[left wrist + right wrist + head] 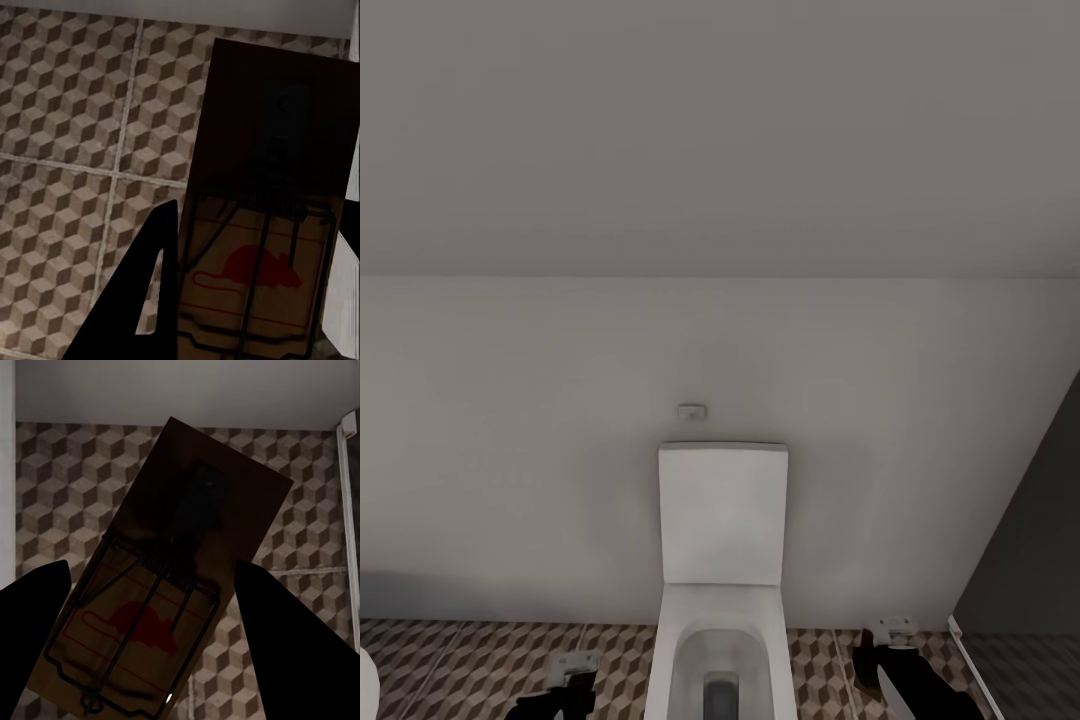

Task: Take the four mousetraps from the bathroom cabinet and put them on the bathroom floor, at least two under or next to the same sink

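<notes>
While both arms hang low, the left gripper (247, 292) is clamped on a mousetrap (259, 277) over the cube-patterned floor (67, 112). The right gripper (150, 637) grips a second mousetrap (150, 607), tilted, red mouse mark facing the camera. In the head view the grippers sit at 7 and 5 o'clock, flanking a white toilet (720, 600). Beyond it, the grey wall (510, 400) carries a small flush plate (692, 411) at 12 o'clock of the cistern.

Dim, flat, soft render; the pale grey wall (510, 400) lies evenly lit, the brown wooden mousetraps (161, 585) half in shadow.
</notes>
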